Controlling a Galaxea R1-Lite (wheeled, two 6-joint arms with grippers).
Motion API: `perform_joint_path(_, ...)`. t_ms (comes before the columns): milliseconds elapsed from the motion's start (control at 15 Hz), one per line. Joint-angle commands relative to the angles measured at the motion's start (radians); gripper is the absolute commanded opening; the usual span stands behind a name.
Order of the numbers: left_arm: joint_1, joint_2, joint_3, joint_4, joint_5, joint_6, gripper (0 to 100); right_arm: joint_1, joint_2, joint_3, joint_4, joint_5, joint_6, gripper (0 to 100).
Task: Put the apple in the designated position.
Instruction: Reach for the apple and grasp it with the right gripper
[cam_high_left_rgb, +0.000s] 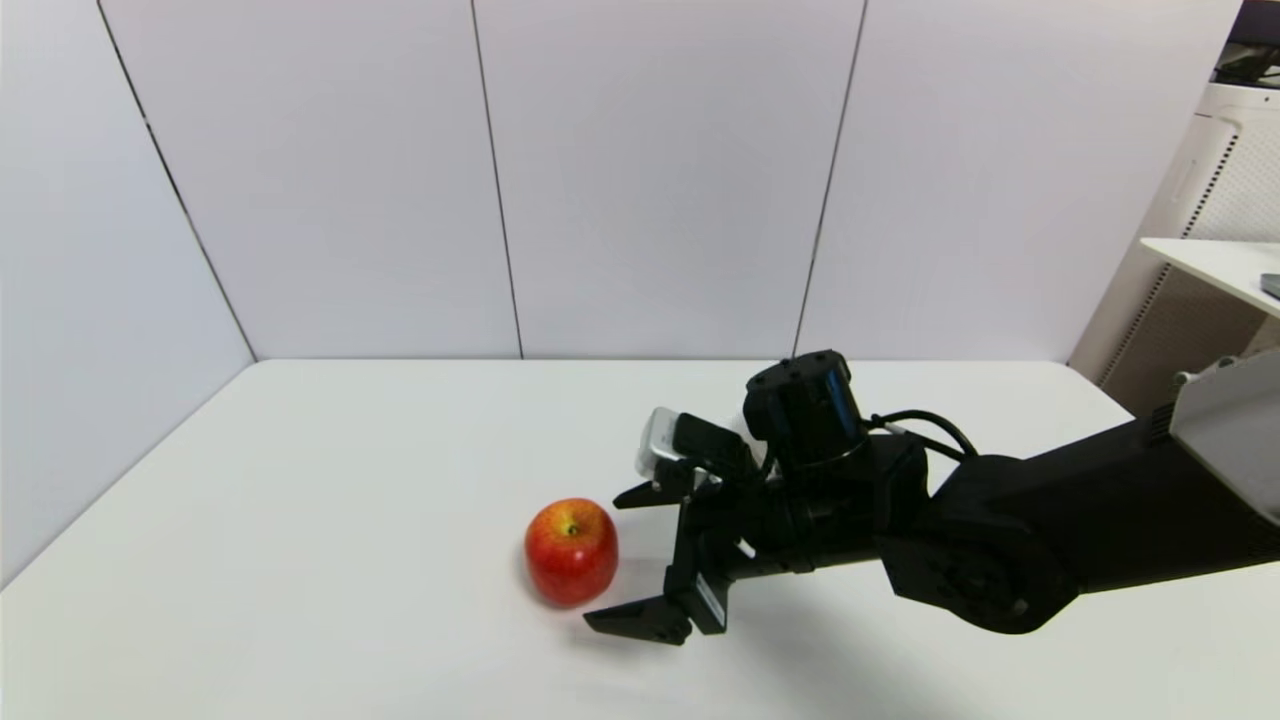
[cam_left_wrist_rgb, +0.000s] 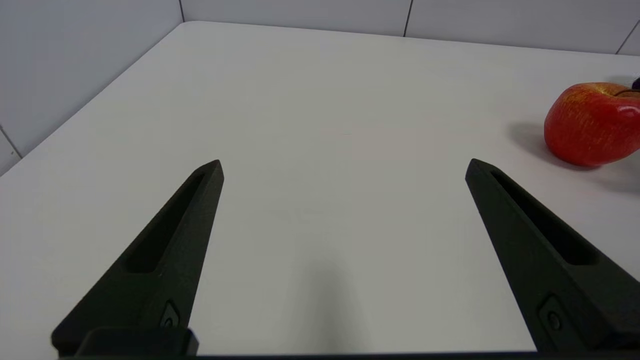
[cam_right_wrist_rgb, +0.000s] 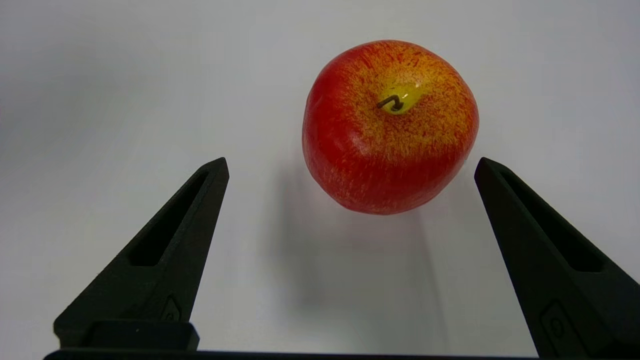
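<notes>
Right gripper (cam_high_left_rgb: 618, 558) spread wide, just beside upright red apple (cam_high_left_rgb: 571, 551) on white table (cam_high_left_rgb: 330, 520); pale panelled walls (cam_high_left_rgb: 650, 170) behind. Left gripper (cam_left_wrist_rgb: 345, 167) parted over tabletop, apple off to one side. Right wrist: apple just beyond fingertips (cam_right_wrist_rgb: 220, 167), untouched.

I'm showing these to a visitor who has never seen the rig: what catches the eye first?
The red apple, upright on the white table, stands out first. Next is the black right gripper, open beside it, apart from it. The left gripper is open over bare tabletop.
</notes>
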Motion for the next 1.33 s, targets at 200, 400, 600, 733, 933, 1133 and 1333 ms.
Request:
perform_joint_path(200,0.000,0.000,0.000,-0.001,0.000,-0.001,100,0.011,0.084,-0.085,-0.005,-0.053,-0.002,100)
perform_joint_path(400,0.000,0.000,0.000,0.001,0.000,-0.001,100,0.011,0.099,-0.095,-0.005,-0.058,-0.003,100)
perform_joint_path(600,0.000,0.000,0.000,-0.001,0.000,-0.001,100,0.015,0.105,-0.097,-0.003,-0.058,-0.003,100)
perform_joint_path(733,0.000,0.000,0.000,0.001,0.000,-0.001,100,0.023,0.110,-0.103,-0.005,-0.058,-0.003,100)
perform_joint_path(933,0.000,0.000,0.000,-0.001,0.000,-0.001,100,0.041,0.128,-0.124,-0.005,-0.060,-0.002,100)
perform_joint_path(1133,0.000,0.000,0.000,-0.001,0.000,-0.001,100,0.052,0.151,-0.143,-0.003,-0.060,-0.003,0)
perform_joint_path(1333,0.000,0.000,0.000,-0.001,0.000,-0.001,100,0.055,0.171,-0.169,-0.003,-0.063,-0.003,0)
